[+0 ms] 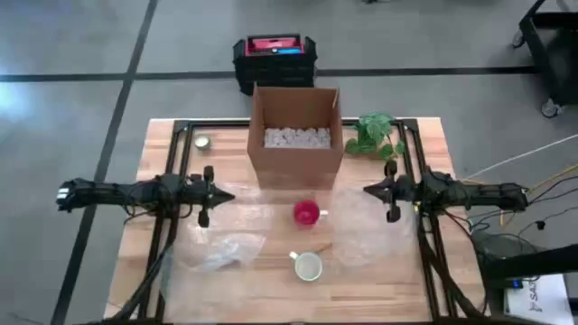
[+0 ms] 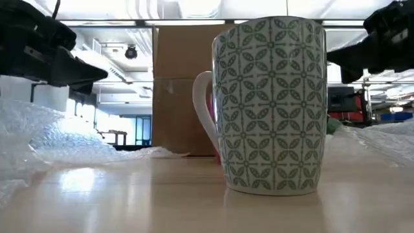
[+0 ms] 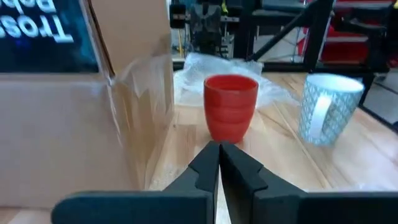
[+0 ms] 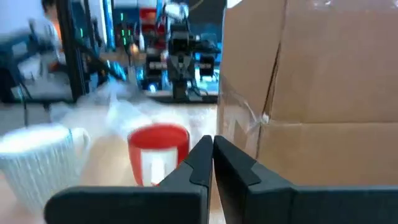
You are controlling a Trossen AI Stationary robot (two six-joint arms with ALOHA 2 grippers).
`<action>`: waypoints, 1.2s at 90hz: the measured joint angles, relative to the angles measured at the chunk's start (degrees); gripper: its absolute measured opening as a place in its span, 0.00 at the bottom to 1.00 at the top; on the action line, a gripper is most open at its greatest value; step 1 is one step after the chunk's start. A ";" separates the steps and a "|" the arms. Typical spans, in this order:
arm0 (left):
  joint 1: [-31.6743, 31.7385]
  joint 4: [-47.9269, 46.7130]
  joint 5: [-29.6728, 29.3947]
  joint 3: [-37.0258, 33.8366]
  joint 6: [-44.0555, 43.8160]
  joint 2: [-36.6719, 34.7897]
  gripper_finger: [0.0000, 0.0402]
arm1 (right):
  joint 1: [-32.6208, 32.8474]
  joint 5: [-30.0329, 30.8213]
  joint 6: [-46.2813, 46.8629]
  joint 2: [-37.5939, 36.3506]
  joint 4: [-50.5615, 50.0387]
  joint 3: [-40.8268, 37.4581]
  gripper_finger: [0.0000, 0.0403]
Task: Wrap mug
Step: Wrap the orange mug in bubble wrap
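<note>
High view | left gripper and right gripper fingers together, empty | risk: red cup mistaken for patterned mug; bubble wrap may slip.

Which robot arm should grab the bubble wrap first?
Probably the right. Its tool hangs at the edge of the flat bubble wrap sheet beside the red mug. The left tool is nearer to the crumpled wrap.
</note>
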 joint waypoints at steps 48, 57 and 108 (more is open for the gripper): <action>0.00 5.09 -0.15 0.00 -4.23 0.00 0.00 | 0.00 1.50 15.70 0.06 3.68 0.00 0.00; 0.00 6.89 -0.17 0.00 -9.62 0.00 0.00 | 0.00 1.49 16.21 0.06 4.19 0.00 0.00; 0.00 12.92 -1.60 0.02 -16.85 0.95 0.00 | 1.44 -1.72 9.23 10.77 10.64 10.43 0.00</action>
